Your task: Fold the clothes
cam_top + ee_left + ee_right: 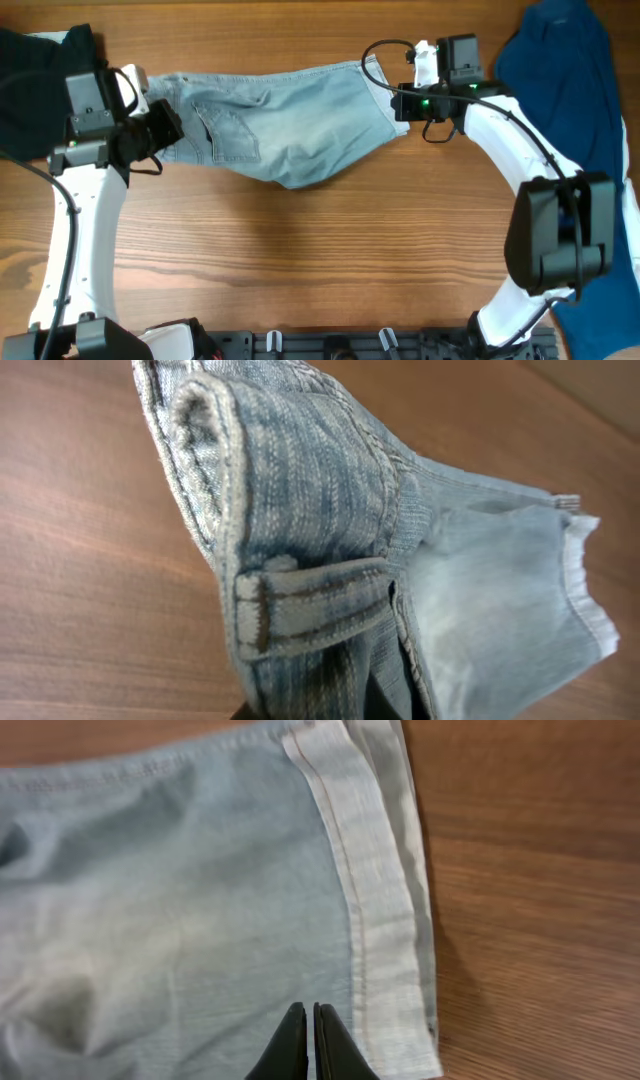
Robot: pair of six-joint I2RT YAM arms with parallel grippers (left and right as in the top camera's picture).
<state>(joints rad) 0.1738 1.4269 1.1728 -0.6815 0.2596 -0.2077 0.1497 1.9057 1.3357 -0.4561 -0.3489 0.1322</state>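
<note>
The light-blue denim shorts [290, 125] lie stretched across the far part of the table, waist at the left and leg cuffs at the right. My left gripper [165, 125] is shut on the waistband by a belt loop [310, 605]; in the left wrist view its jaws are almost hidden behind the raised denim [290, 490]. My right gripper [402, 103] is at the cuff end. In the right wrist view its fingers [310, 1020] are pressed together on the pale cloth [170, 890], just left of the doubled hem [385, 920].
A dark-blue garment [570, 90] lies at the right side of the table, partly under the right arm. A black garment [30, 90] lies at the far left. Bare wood table [300, 260] fills the middle and front.
</note>
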